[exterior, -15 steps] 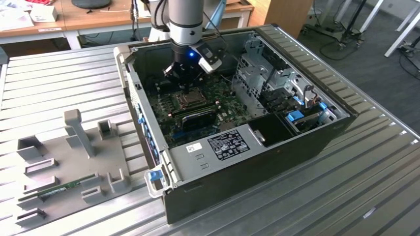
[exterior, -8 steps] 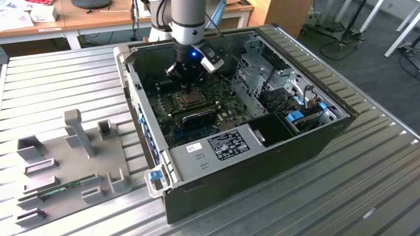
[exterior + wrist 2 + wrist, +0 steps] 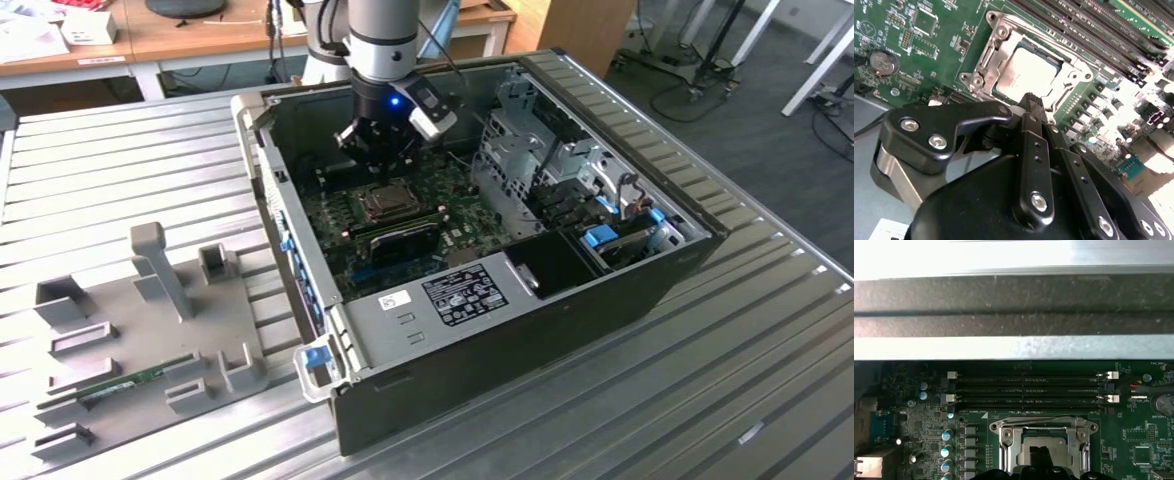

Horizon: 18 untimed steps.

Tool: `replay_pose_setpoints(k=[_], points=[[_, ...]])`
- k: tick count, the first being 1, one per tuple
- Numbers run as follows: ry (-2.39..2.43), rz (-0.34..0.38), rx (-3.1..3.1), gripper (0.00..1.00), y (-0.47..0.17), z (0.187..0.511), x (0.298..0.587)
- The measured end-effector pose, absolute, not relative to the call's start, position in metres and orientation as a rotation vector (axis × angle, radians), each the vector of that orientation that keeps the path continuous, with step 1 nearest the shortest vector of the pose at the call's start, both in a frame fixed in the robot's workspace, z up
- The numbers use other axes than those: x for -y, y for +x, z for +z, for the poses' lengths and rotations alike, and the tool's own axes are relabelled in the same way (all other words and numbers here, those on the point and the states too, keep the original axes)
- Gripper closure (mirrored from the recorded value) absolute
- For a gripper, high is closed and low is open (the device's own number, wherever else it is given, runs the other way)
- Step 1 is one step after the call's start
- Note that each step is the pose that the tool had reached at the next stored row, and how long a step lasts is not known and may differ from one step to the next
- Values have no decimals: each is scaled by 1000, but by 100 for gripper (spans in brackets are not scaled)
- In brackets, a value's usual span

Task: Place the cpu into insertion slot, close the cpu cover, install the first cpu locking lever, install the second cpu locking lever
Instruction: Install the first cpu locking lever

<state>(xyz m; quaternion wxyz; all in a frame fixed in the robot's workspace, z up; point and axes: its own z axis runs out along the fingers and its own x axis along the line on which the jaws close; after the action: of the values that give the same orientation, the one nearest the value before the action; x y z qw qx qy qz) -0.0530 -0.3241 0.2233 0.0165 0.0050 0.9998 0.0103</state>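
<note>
Inside the open computer case (image 3: 534,280), on the green motherboard (image 3: 914,60), sits the cpu (image 3: 1026,75), silvery face up, lying in the insertion slot (image 3: 999,92) with the cpu cover (image 3: 996,50) lowered flat around it as a metal frame. Just above the socket's edge hovers the gripper (image 3: 1035,100), black fingertips (image 3: 1030,102) pressed together and holding nothing, their tips close beside the chip's rim in both wrist views (image 3: 1041,455). Beyond the socket run four long black memory slots (image 3: 1029,387); outside the case, on the slatted metal table (image 3: 107,180), stands a grey fixture tray (image 3: 147,330).
</note>
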Motion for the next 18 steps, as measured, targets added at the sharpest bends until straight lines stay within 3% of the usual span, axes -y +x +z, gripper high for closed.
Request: replay_pose_setpoints(k=[18], points=[[15,32,-3109,90,-45,223,336]])
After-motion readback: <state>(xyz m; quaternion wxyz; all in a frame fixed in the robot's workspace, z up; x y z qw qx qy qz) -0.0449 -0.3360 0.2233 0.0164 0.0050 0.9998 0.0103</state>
